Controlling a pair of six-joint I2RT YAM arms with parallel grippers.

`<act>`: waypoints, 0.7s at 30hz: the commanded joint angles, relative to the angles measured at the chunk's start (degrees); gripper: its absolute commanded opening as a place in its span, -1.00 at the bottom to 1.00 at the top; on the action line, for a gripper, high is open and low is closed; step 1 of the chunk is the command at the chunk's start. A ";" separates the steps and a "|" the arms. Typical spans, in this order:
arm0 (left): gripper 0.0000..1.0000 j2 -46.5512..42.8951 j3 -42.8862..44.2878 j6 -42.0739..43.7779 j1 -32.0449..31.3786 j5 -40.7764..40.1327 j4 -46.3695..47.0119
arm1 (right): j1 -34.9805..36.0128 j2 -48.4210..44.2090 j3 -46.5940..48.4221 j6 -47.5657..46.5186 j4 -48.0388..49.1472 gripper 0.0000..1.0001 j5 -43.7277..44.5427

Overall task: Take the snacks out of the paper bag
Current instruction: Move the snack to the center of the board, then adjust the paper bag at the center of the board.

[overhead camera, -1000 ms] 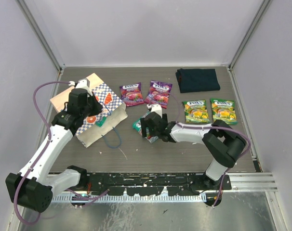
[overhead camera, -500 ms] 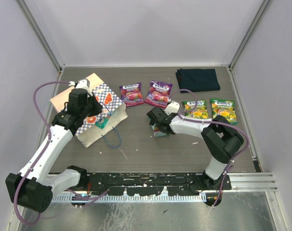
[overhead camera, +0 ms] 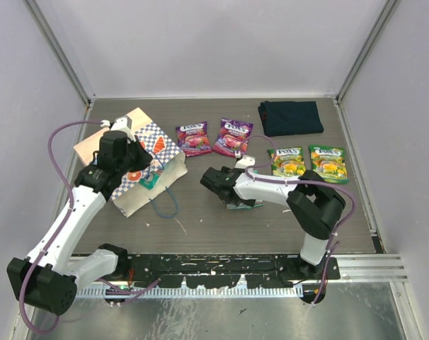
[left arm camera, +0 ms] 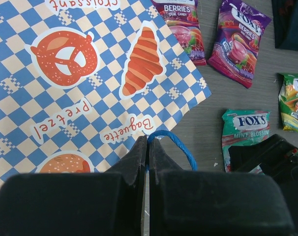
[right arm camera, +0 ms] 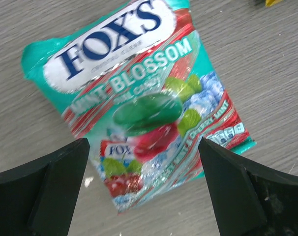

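one teal glossy mint packet (right arm camera: 139,108) lay flat near the table (overhead camera: 200,223) middle, beneath the right gripper (right arm camera: 144,150), jaws wide, empty. left gripper (left arm camera: 148,147) clamped the blue cord handle (left arm camera: 181,146) of the cream checkered paper bag (left arm camera: 65,98). advised: rise clear before swinging bagward.

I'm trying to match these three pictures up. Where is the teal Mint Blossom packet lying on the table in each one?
Top external: Mint Blossom packet, centre, partly under the right arm.
Left wrist: right side, right of the blue cord handle.
Right wrist: fills the centre.
Shared landmark: the open right pincer, next to or framing it.
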 commanded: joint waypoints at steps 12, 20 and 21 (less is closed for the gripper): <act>-1.00 -4.47 6.34 -0.73 0.21 1.45 -4.67 | 6.15 -26.65 -24.39 -19.30 59.22 1.00 -14.40; -1.00 -5.97 9.01 -1.78 0.26 -0.85 -9.49 | 11.72 -14.59 -21.24 -16.29 75.04 0.89 -23.19; -1.00 -6.05 9.49 -1.80 0.23 -1.01 -10.53 | 12.13 -12.66 -20.47 -15.81 77.13 0.88 -24.56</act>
